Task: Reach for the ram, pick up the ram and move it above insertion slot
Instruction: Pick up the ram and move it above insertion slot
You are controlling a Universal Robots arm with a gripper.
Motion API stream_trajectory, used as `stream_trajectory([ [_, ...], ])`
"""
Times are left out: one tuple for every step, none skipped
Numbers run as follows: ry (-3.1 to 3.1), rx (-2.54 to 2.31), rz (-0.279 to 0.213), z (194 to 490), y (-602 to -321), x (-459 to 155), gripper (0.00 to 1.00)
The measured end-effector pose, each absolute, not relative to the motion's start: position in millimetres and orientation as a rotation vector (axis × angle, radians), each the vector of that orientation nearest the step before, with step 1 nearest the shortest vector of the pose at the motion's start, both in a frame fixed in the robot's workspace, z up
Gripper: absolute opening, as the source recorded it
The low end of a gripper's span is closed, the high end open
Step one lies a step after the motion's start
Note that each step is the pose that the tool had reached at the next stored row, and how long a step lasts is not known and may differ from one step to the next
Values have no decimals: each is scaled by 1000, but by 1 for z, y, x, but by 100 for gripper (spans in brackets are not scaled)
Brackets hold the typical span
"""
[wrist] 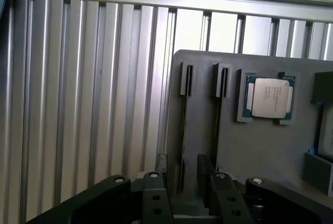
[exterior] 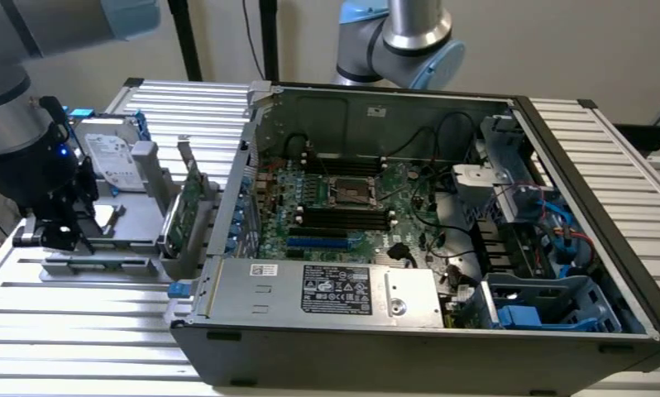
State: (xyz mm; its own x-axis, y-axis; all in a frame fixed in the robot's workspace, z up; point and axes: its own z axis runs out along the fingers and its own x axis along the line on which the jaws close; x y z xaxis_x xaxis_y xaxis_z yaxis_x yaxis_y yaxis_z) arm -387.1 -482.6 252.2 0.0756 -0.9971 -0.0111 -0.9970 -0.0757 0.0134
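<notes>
The ram (wrist: pixel 183 130) stands on its edge in a narrow slot of the grey parts holder (wrist: pixel 260 151) and looks like a thin dark strip. In the exterior view the ram (exterior: pixel 98 264) is a thin greenish strip along the front of the holder (exterior: pixel 131 217), at that view's left. My gripper (wrist: pixel 188 200) hangs just above the holder, open, one finger on each side of the ram's slot and nothing between them. In the exterior view the gripper (exterior: pixel 63 242) is over the holder's left end. The black memory slots (exterior: pixel 341 217) lie on the motherboard in the open computer case.
The holder also carries a processor chip (wrist: pixel 269 97), a hard drive (exterior: pixel 115 157) and an upright green expansion card (exterior: pixel 182 211). A second narrow slot (wrist: pixel 216 120) runs beside the ram's. The case (exterior: pixel 418 248), full of cables and a power supply (exterior: pixel 330 294), sits on a ribbed aluminium table (wrist: pixel 78 104).
</notes>
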Motion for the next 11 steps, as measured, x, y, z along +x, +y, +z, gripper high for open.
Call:
stream_trajectory([
  [-2136, 2300, -27, 250, -483, -387, 36],
  [-2138, 2299, -27, 249, -483, -387, 36],
  [-2140, 2297, -27, 247, -482, -387, 36],
  [-2142, 2295, -27, 245, -482, -387, 36],
  [-2143, 2294, -27, 243, -482, -387, 36],
  [-2144, 2293, -27, 241, -482, -387, 36],
  [-2145, 2292, -27, 240, -481, -387, 36],
  [-2146, 2291, -27, 238, -481, -387, 36],
  [-2146, 2291, -27, 236, -481, -387, 36],
  [-2147, 2291, -27, 234, -481, -387, 36],
  [-2147, 2290, -27, 232, -481, -387, 36],
])
